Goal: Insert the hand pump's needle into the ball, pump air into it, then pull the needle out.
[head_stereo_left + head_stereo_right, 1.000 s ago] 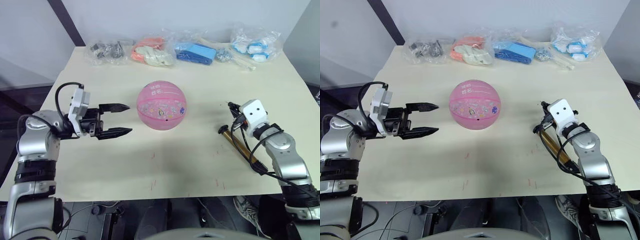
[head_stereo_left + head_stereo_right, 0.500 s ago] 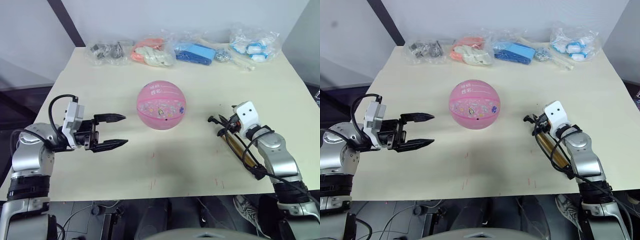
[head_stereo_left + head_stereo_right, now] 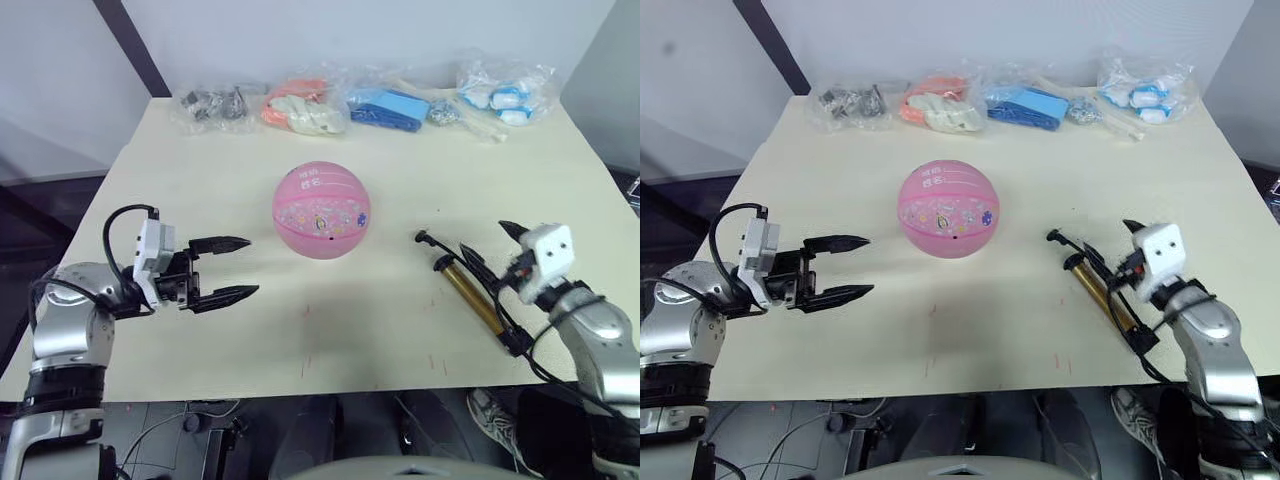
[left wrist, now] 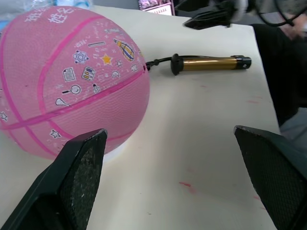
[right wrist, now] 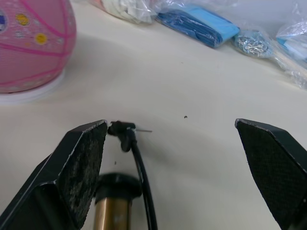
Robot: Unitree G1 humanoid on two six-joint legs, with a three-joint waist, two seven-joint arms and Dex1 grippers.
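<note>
Pink ball (image 3: 322, 211) sitting mid-tabletop (image 3: 400, 150), valve dot facing the robot. Hand pump (image 3: 470, 295) lying flat to the ball's right, long axis running from the hose end near the ball back toward the near right edge, needle (image 5: 143, 130) at the hose tip pointing away from the ball. Right gripper (image 3: 495, 245) just beside the pump, jaws wide and empty, clearly the nearer arm for the pickup. Left gripper (image 3: 238, 268) off to the ball's left, jaws wide too, aimed at the ball, holding nothing.
</note>
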